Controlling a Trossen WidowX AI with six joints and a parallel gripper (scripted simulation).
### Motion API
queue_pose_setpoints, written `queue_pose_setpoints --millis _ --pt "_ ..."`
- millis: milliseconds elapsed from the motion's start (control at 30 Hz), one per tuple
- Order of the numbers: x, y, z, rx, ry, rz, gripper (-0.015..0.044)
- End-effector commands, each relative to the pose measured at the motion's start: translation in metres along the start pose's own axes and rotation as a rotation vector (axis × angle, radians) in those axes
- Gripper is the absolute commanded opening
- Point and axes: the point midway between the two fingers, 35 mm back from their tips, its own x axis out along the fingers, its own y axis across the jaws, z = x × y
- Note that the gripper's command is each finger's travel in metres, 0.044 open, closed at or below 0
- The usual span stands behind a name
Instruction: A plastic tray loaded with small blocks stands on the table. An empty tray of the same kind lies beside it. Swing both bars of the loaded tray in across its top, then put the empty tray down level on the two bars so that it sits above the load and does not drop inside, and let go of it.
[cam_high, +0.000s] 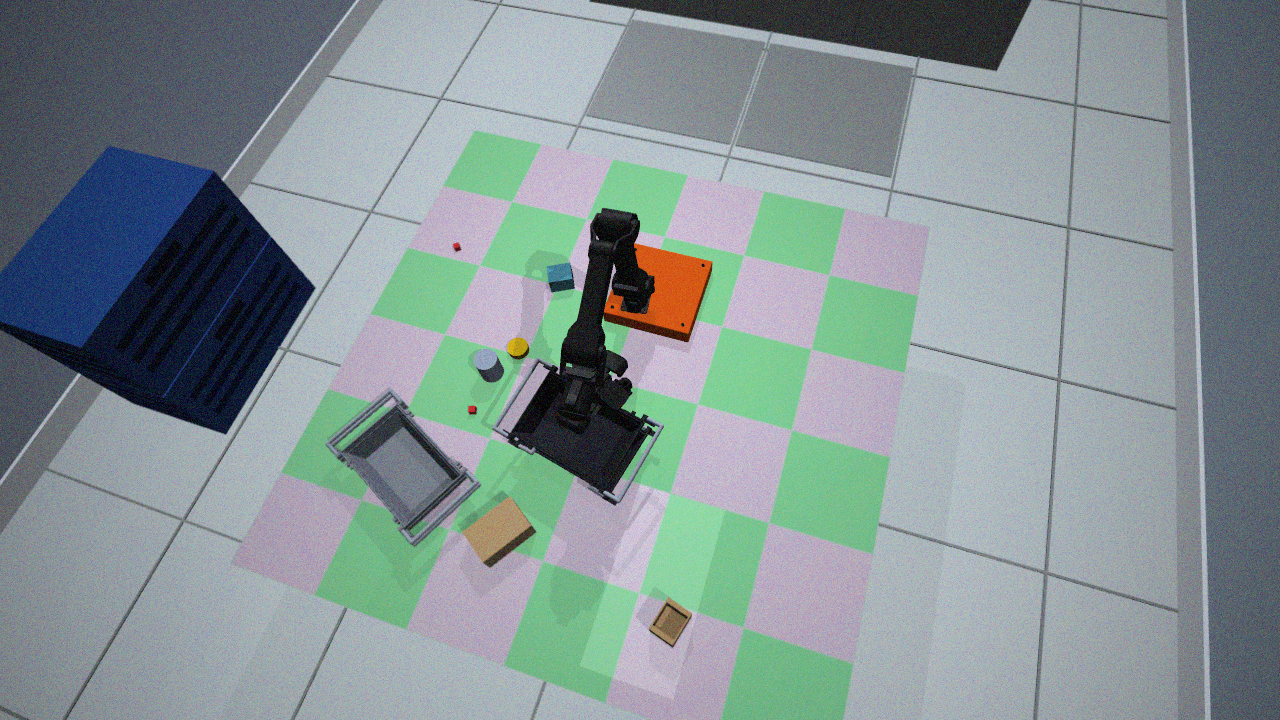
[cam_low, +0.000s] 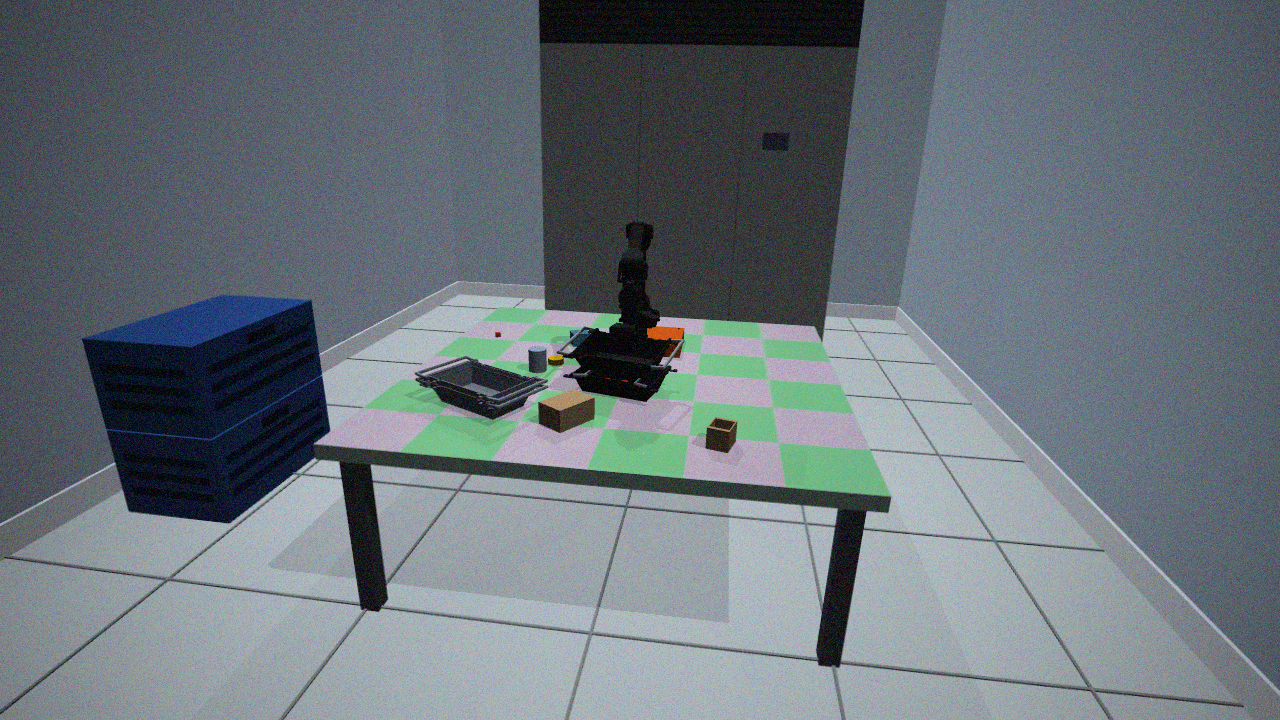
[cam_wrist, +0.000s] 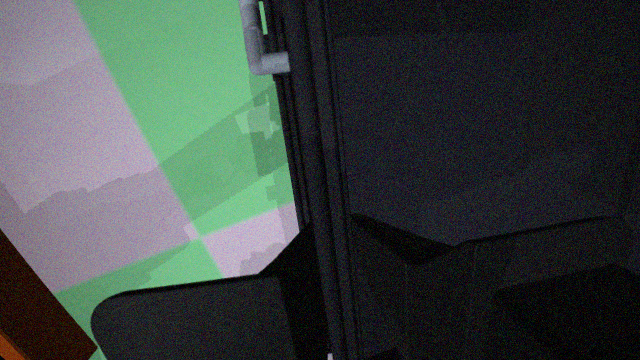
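The empty black tray (cam_high: 590, 450) (cam_low: 613, 351) (cam_wrist: 460, 125) is off the table, above the loaded tray, and looks about level. Its grey wire bars (cam_high: 639, 462) (cam_wrist: 254, 45) stand out at its ends. My gripper (cam_high: 574, 417) (cam_low: 631, 334) (cam_wrist: 335, 226) is shut on its long side rim nearest the arm's base. The loaded black tray (cam_low: 617, 386) stands on the table beneath, with specks of red showing in the gap. It is mostly hidden, so the position of its bars and any contact between the trays cannot be told.
A grey tray (cam_high: 407, 465) (cam_low: 483, 395) and tan block (cam_high: 499, 530) (cam_low: 566, 411) are on the left. A grey cylinder (cam_high: 489, 365), yellow disc (cam_high: 518, 347) and red cube (cam_high: 472, 410) lie left of the stack. A small wooden box (cam_high: 670, 622) stands near the front edge.
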Motion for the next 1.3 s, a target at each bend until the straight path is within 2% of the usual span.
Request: queue_pose_setpoints --millis 0,667,1267 --pt "0.007 0.005 0.000 0.002 0.001 0.030 0.0000" --pt "0.000 0.000 0.000 0.000 0.000 0.001 0.0000" --pt "0.014 0.007 0.000 0.002 0.001 0.030 0.0000"
